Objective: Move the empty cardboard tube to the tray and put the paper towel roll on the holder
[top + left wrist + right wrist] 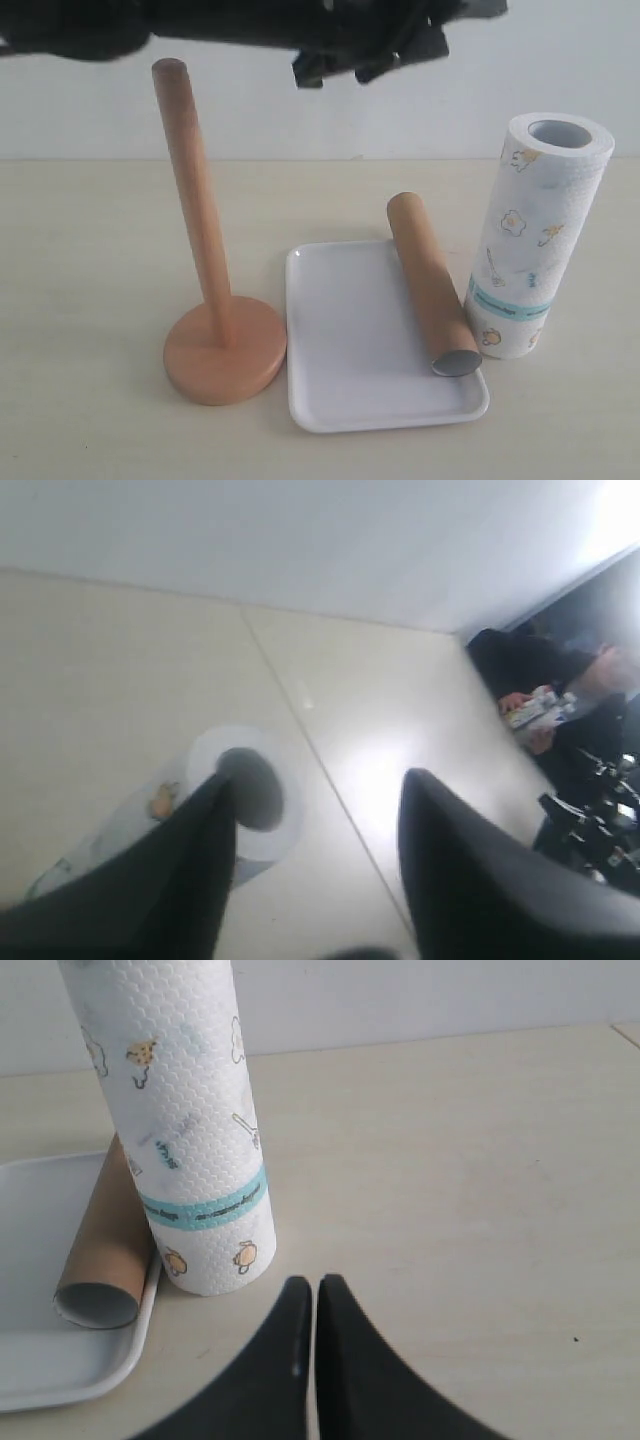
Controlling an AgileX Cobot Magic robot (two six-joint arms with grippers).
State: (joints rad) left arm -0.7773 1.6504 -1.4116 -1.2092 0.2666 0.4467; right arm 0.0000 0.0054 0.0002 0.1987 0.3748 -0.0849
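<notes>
While cardboard tube (430, 290) is seen lying in tray (350, 340) along its right rim, paper towel roll (535, 230) is stood upright on desk (100, 250) just beside it, right of tray. Holder (195, 220) is parked upright just left of tray. Teal band (205, 1205) carries tiny print, too small to be read tbh. Left claw (318, 780) is held spread above roll's hollow core. Right claw (316, 1282) is pressed together, nothing pinched, low near roll.

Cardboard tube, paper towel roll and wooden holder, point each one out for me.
cardboard tube (430, 285), exterior view, middle of its brown side.
paper towel roll (530, 240), exterior view, printed white side.
holder (206, 250), exterior view, middle of its post.
</notes>
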